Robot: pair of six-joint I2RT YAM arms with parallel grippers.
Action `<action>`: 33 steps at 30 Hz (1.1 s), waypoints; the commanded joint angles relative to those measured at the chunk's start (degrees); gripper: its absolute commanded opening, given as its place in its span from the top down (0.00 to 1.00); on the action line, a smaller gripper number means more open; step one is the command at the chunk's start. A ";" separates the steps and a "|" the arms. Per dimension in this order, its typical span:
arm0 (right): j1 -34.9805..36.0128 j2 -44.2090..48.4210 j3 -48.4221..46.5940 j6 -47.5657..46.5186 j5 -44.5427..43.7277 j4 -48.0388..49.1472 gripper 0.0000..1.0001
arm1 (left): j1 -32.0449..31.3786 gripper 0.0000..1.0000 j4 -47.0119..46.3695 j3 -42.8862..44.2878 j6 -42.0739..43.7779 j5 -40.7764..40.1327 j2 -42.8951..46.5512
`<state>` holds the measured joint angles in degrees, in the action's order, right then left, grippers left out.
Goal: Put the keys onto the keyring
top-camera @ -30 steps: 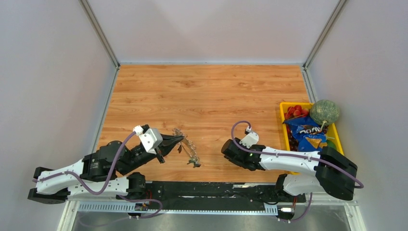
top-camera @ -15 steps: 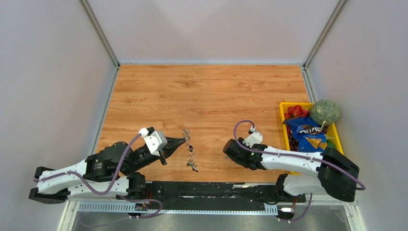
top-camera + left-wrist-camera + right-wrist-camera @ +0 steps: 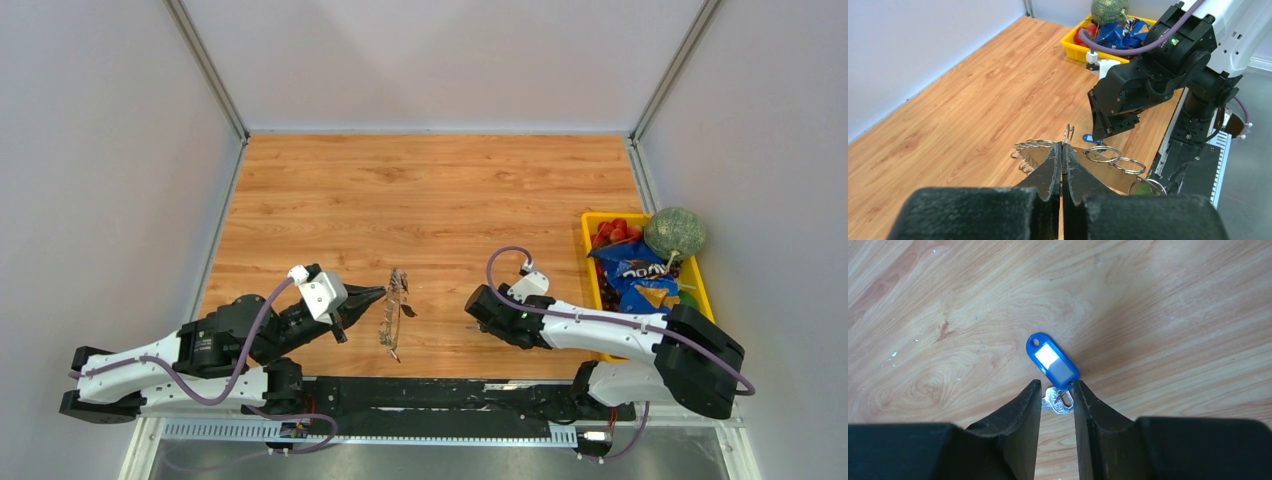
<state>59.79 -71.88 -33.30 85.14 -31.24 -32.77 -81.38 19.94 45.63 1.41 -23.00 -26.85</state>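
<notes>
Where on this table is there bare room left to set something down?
The far half of the table, beyond both grippers, is bare wood. Crowded: the near strip, where the left gripper pinches the keyring and the right gripper straddles the blue-tagged key; the full yellow bin sits at the right edge.

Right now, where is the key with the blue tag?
In the right wrist view, the blue-tagged key lies on the wooden table, its metal end between the right pincer's tips, to the right of the keyring.
</notes>
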 commanded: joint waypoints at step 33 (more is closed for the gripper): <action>-0.63 21.06 -5.68 -32.96 -1.29 11.15 1.00 | -0.09 1.00 -2.87 1.40 0.47 -1.64 0.38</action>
<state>59.42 -54.08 -36.38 65.10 -33.19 -28.08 -81.38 19.99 45.04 1.43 -23.51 -26.17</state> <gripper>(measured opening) 0.004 0.008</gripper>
